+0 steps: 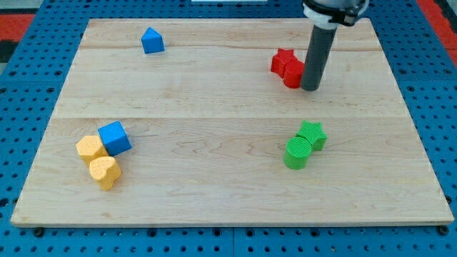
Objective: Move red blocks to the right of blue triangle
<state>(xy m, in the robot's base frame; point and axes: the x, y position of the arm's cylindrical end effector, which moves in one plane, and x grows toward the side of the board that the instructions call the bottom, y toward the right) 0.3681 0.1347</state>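
Observation:
A blue triangle-like block (152, 41) stands near the view's top left of the wooden board (214, 107). Two red blocks sit together at the top right: a red star-like block (283, 61) and a red block (293, 73) partly hidden behind the rod, its shape unclear. My tip (310, 88) rests on the board just right of the red blocks, touching or nearly touching the nearer one. The rod rises from there to the view's top edge.
A blue cube (114, 138) sits at the lower left beside two yellow blocks (90, 148) (105, 171). A green star block (312, 134) and a green cylinder (298, 153) stand at the lower right. Blue pegboard surrounds the board.

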